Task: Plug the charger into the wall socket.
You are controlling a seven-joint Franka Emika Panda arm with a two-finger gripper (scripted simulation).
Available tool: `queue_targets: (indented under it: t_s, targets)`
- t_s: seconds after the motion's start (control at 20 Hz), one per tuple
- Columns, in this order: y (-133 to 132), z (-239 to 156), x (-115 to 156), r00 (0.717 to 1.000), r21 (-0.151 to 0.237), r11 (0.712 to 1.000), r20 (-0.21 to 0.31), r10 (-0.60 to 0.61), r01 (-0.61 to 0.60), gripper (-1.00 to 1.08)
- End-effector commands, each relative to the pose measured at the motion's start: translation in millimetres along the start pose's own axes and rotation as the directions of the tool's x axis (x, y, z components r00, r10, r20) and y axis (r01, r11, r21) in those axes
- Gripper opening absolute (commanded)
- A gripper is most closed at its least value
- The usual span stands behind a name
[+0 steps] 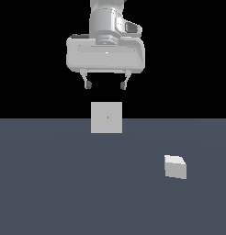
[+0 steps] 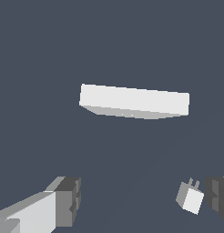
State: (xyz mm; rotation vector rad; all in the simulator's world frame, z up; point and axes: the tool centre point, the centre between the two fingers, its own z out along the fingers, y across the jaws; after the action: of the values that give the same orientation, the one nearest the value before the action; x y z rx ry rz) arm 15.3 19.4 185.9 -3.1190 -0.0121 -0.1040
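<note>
The charger (image 1: 175, 166) is a small white block lying on the dark grey floor at the exterior view's right. Its two prongs show in the wrist view, where the charger (image 2: 190, 198) lies close beside one fingertip. The wall socket (image 1: 106, 117) is a flat pale square panel with a tiny dark dot, standing upright in the middle. From the wrist the wall socket (image 2: 134, 101) appears as a thick white slab seen from above. My gripper (image 1: 105, 85) hangs open high above the socket, holding nothing, well apart from the charger. In the wrist view the gripper (image 2: 143, 200) has its fingers spread wide.
A flat dark grey floor (image 1: 64, 183) runs under everything, against a black background. Nothing else stands on it.
</note>
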Motion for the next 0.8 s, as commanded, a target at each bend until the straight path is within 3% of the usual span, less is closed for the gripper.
queue_targets:
  t_s: [0.0,0.35,0.75]
  targets:
    - [0.0,0.0,0.0,1.000,0.000,1.000,0.000,0.000,0.000,1.00]
    - [7.6,5.5,-5.2,1.000,-0.004,1.000,-0.009,0.019,-0.019,1.00]
    - [34.2,25.6,-24.4,0.996,-0.016,0.996,-0.040,0.086,-0.086,1.00]
